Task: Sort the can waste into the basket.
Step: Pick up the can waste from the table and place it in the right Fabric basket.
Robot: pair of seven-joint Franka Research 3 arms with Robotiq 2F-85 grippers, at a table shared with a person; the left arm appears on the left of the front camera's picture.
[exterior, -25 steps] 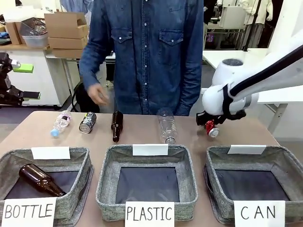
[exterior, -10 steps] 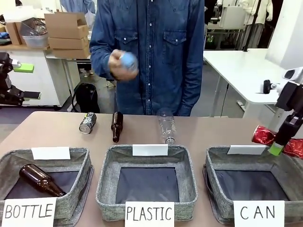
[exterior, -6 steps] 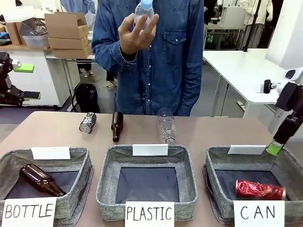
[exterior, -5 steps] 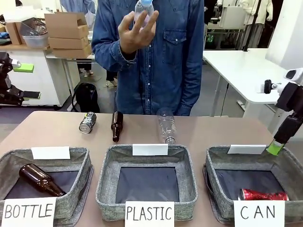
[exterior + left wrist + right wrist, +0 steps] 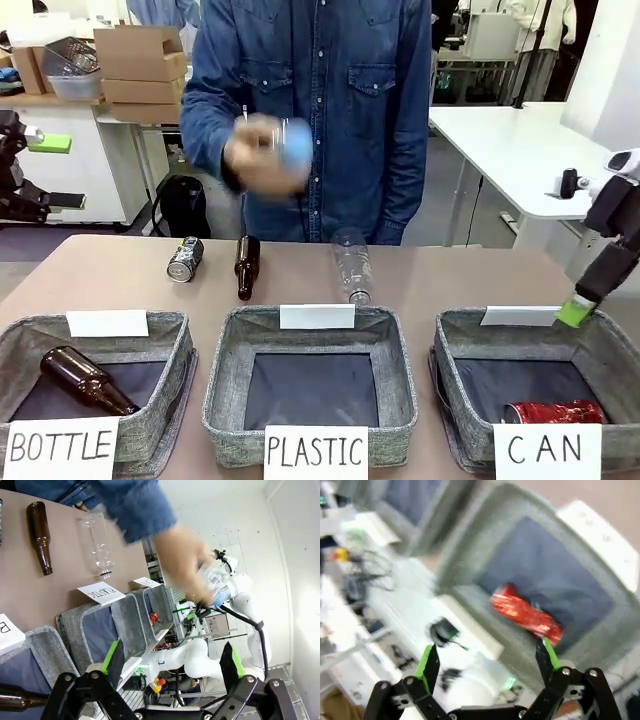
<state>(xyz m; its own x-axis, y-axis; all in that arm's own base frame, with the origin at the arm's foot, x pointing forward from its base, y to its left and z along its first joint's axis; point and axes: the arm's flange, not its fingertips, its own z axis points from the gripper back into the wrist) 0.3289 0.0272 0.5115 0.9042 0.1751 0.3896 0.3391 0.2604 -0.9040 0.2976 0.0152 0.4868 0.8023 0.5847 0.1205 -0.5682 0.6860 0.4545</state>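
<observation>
The red can (image 5: 555, 411) lies on its side at the front of the grey basket (image 5: 447, 352) signed "CAN". In the right wrist view the red can (image 5: 525, 612) rests on the dark bottom of the basket (image 5: 470, 540), below my right gripper (image 5: 487, 655), which is open and holds nothing. One green-padded finger (image 5: 578, 309) of it hangs above the basket's far right rim. The dark can (image 5: 185, 259) lies on the table at the far left. My left gripper (image 5: 172, 655) is open and empty, away from the table.
A person's hand waves a clear plastic bottle (image 5: 285, 145) above the table's far side. A brown bottle (image 5: 246, 266) and a clear bottle (image 5: 352, 266) lie on the table. The PLASTIC basket (image 5: 225, 345) stands in the middle; the BOTTLE basket (image 5: 180, 345) holds a brown bottle (image 5: 85, 380).
The red can dropped from my right gripper into the CAN basket and rolled to its front. The person's hand raised the plastic bottle, then brought it down to chest height.
</observation>
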